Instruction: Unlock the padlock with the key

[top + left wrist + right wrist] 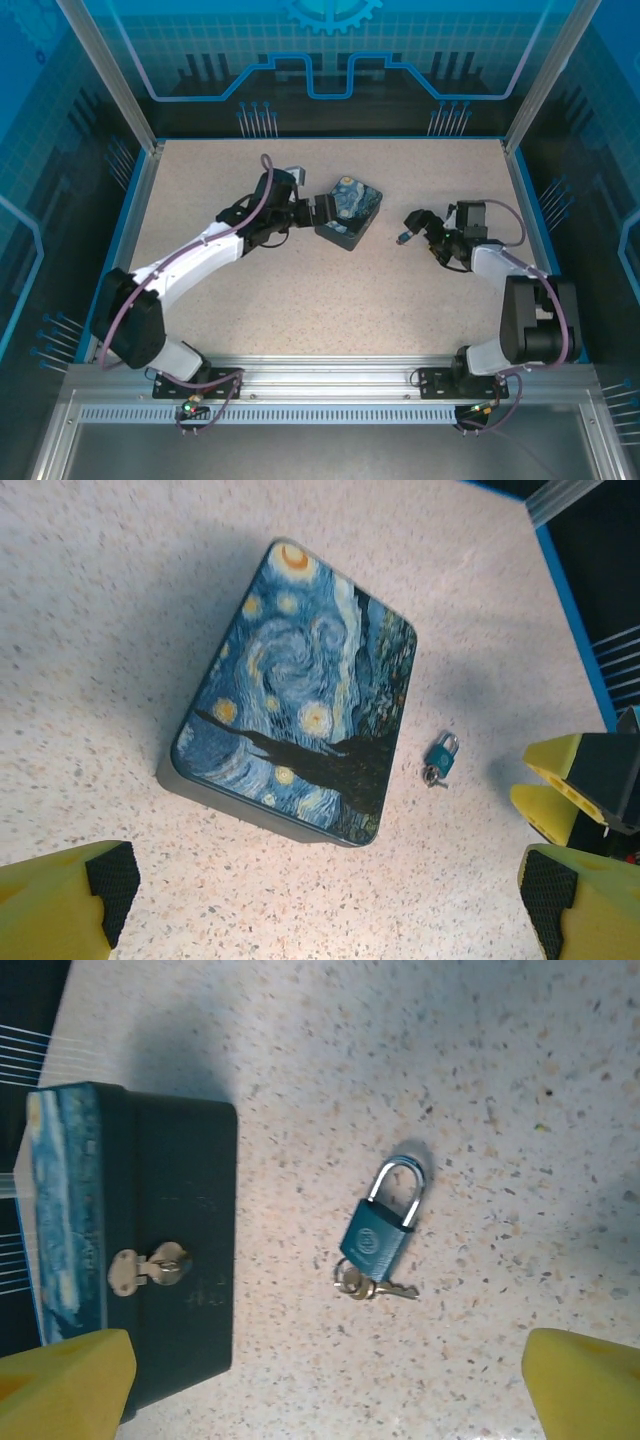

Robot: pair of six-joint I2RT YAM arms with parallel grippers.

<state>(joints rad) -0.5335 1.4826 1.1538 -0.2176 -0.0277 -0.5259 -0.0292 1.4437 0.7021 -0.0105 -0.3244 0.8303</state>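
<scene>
Left claw [330,905] seen spread wide, nothing pinched, moving at left edge of box [300,700], lid printed with blue swirls and yellow specks. Right claw [325,1390] spread wide too, nothing held, hung over tabletop [520,1080] right of box. Small teal padlock [378,1235] laid flat on tabletop between box and right claw, apart from both, shackle looks seated. Key [397,1291] on ring found at padlock's bottom end, touching it; whether it's inserted can't be told, tbh.

The speckled beige bench [300,290] carries a box [349,211] with a blue swirl-painted lid. Near it lies a teal padlock [383,1222], key [392,1290] at its base.
</scene>
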